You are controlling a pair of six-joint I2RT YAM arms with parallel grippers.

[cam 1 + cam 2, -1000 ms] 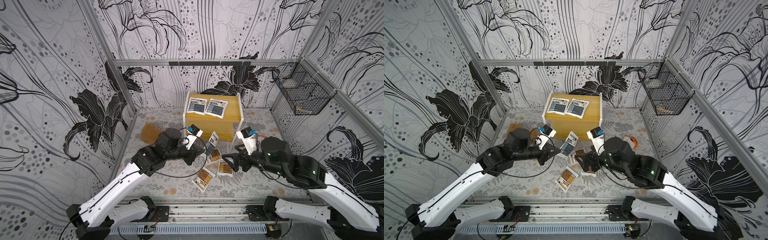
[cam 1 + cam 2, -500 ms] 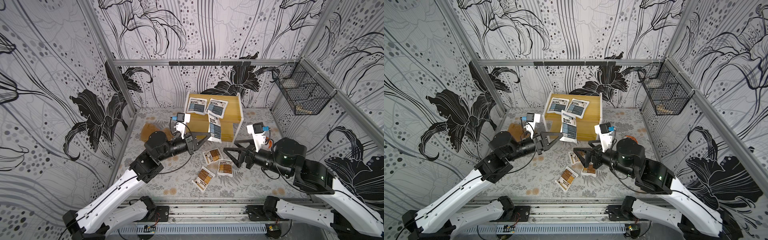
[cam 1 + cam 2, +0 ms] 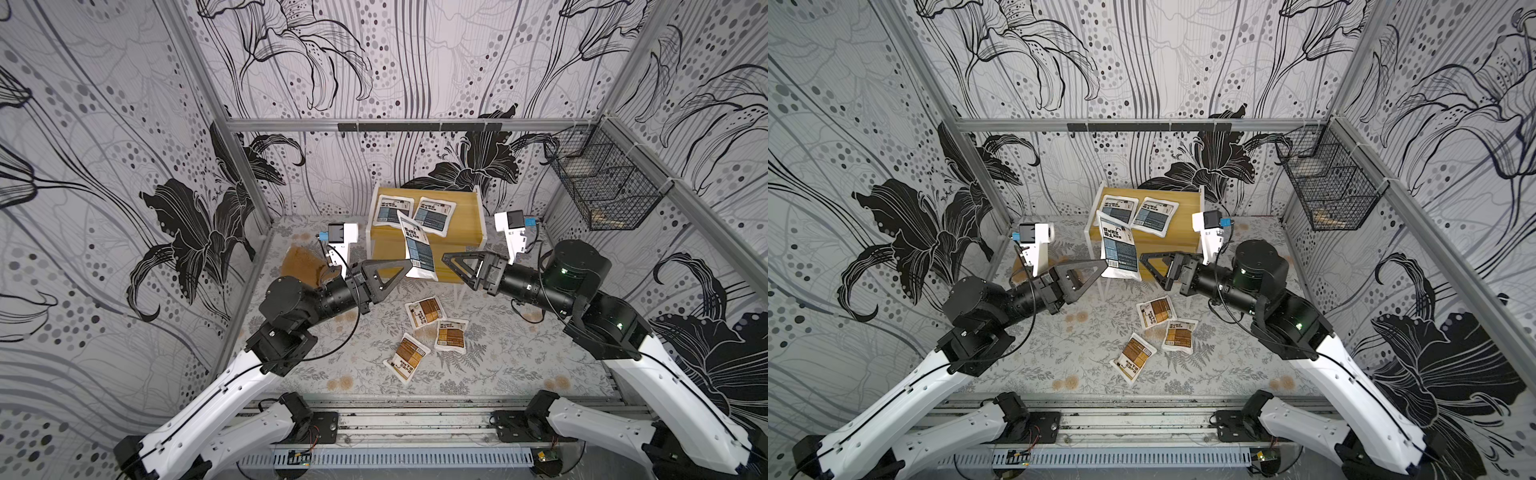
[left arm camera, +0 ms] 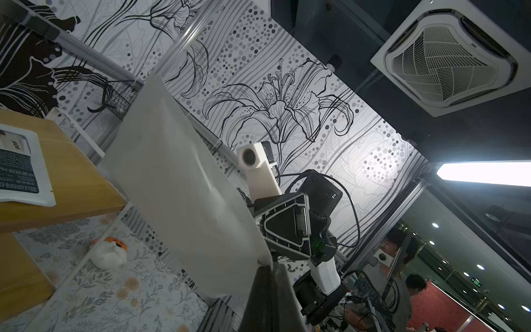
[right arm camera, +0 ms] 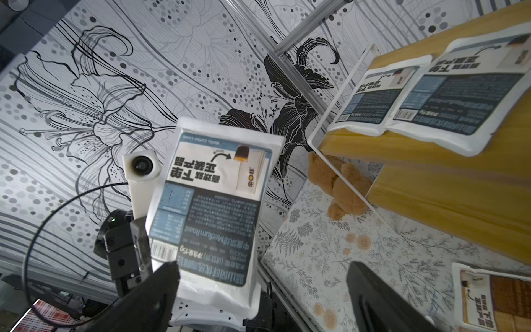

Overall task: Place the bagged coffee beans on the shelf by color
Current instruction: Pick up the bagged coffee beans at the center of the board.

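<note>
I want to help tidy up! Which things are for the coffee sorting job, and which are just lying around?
For the job: blue pouch in the left tool; two blue pouches on the shelf; three brown pouches on the table.
Just lying about: teddy bear; white-and-orange toy; wire basket.

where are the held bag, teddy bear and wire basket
held bag (image 3: 419, 250), in a top view, blue label
teddy bear (image 5: 347, 197), right wrist view, its body
wire basket (image 3: 623, 195), in a top view, front mesh
</note>
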